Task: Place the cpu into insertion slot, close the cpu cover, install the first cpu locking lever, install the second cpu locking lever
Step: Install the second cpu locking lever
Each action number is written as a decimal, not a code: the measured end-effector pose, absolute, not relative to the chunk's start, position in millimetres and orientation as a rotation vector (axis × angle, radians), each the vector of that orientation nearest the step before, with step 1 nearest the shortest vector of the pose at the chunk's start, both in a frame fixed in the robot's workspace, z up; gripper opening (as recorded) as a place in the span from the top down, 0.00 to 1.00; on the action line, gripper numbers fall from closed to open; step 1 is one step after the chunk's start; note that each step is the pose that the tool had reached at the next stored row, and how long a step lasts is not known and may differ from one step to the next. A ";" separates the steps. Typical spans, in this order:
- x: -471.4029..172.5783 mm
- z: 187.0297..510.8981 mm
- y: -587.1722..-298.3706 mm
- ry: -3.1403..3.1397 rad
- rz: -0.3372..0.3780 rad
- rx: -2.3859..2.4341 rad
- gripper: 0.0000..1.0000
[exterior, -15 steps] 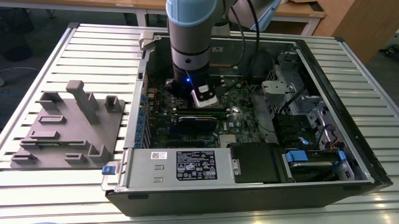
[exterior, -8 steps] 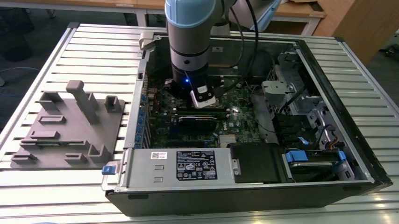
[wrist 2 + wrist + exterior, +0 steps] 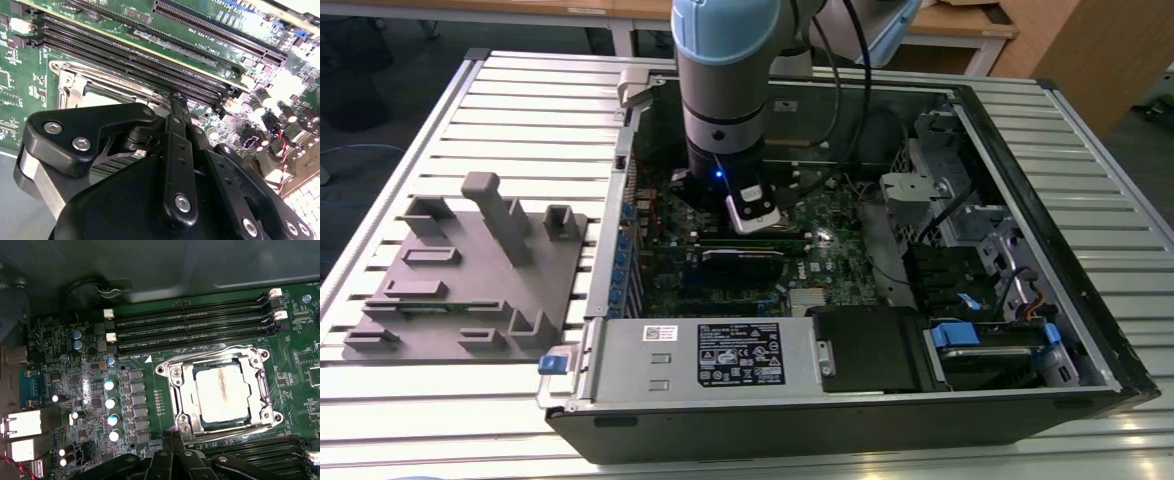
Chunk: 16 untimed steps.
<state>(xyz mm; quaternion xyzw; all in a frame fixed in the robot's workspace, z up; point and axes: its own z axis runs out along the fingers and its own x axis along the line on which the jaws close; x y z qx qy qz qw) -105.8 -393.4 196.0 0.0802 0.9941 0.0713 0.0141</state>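
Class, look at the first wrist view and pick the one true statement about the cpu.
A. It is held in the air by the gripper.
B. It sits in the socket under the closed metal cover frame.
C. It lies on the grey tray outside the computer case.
B: in the first wrist view the cpu shows its silver top through the window of the cpu cover, which lies flat over the socket on the motherboard.
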 end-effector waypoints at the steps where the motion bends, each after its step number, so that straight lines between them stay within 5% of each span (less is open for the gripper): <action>1: -105.8 195.5 -393.4 3.095 0.223 0.250 0.89; 16: -106.8 197.0 -393.5 3.095 0.226 0.250 0.89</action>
